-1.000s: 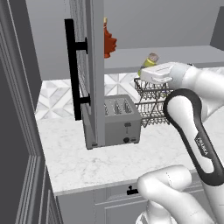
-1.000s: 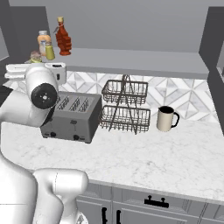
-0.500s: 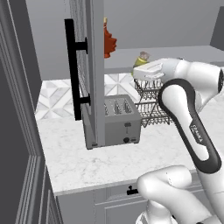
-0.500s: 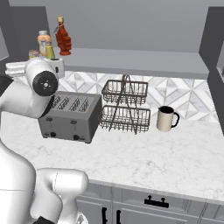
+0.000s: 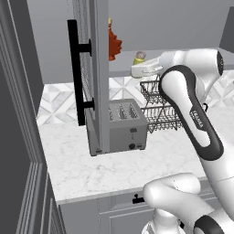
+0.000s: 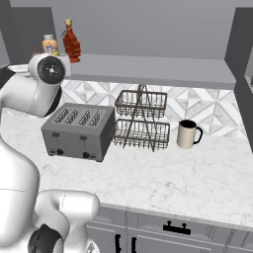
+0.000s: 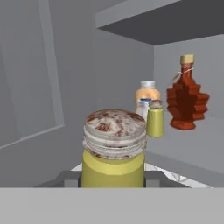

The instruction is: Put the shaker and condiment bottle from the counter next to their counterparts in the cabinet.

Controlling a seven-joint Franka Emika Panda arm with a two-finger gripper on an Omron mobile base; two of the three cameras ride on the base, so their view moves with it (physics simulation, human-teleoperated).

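My gripper [image 7: 113, 176] is shut on the shaker [image 7: 114, 148], a yellow cylinder with a mottled silvery-tan cap, held upright at shelf height. From the left base view the shaker [image 5: 139, 57] sits above the gripper [image 5: 145, 69], just right of the open cabinet door [image 5: 99, 73]. On the cabinet shelf [image 6: 148, 66] ahead stand a second small yellow shaker [image 7: 155, 119], an orange jar [image 7: 147, 93] behind it, and a red maple-leaf condiment bottle [image 7: 187, 98] to the right. The door partly hides that bottle [image 5: 114, 45].
A grey toaster [image 6: 79, 131] sits on the marble counter [image 6: 173, 173] under the shelf. Beside it stand a two-tier wire rack [image 6: 141, 119] and a cream mug [image 6: 187, 133]. The door's black bar handle [image 5: 74, 77] juts out on the left.
The arm has carried the shaker leftward and slightly up, closer to the cabinet shelf. The grip has stayed shut on it.
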